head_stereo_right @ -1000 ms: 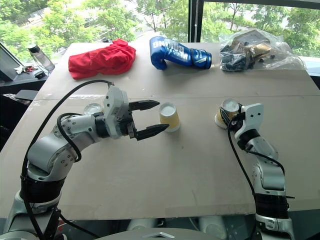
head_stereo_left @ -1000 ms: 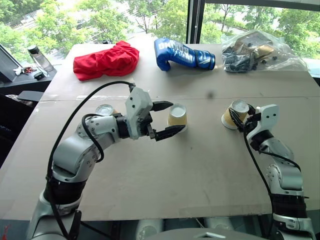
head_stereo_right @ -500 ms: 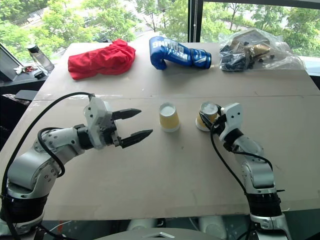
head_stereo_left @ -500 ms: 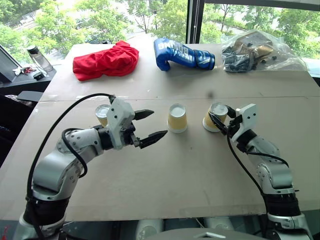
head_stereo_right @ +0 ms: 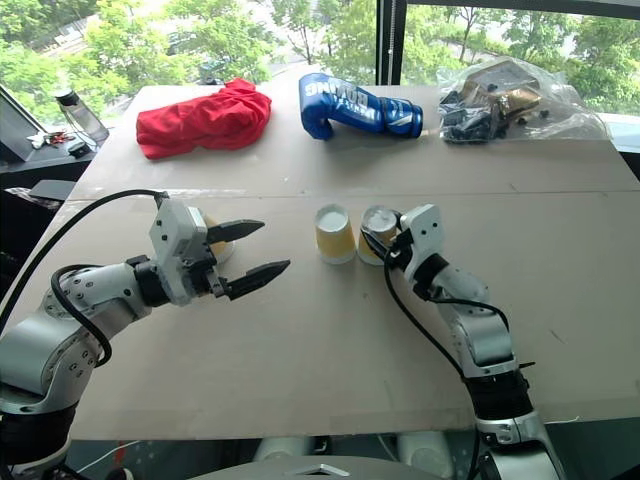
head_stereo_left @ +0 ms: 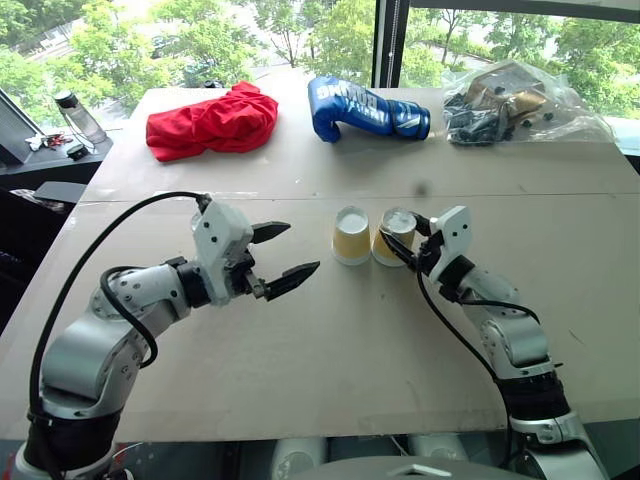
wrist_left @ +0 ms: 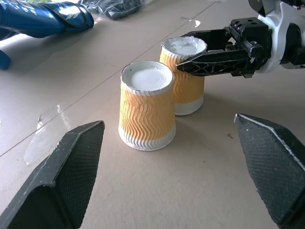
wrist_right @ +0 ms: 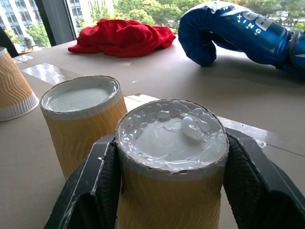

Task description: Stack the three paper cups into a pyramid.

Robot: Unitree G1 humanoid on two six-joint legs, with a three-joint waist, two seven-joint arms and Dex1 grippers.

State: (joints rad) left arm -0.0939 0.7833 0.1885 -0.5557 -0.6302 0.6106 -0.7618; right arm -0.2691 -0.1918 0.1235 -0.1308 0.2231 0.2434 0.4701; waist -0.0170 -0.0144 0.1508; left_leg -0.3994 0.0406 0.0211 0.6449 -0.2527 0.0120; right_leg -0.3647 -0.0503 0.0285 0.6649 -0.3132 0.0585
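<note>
Two of the three paper cups stand upside down, side by side, near the middle of the counter (head_stereo_left: 560, 300): the free cup (head_stereo_left: 351, 236) and, just to its right, the held cup (head_stereo_left: 393, 237), which the right tool (head_stereo_left: 396, 243) pinches across its ribbed wall just under the white base. In the right wrist view the two black fingers (wrist_right: 248, 176) press flat on either side of that cup, and the neighbour sits close beside it, whether touching or a sliver apart I cannot tell. The third cup (head_stereo_right: 213, 245) stands inverted farther to the robot's left, partly hidden behind the left tool (head_stereo_left: 283, 257), whose fingers are spread wide and hold nothing. The step in hand looks like seating the second base cup. To do it well, the held cup should rest flat on its rim, its top level with its neighbour's, and the gap between the two kept narrow enough that a third cup can bridge both bases. The right tool should let go gently and draw straight back along its fingers, since a sideways pull could drag or tip the light cup into the other. Only then should the left tool turn to the third cup and grip it low on the wall.
</note>
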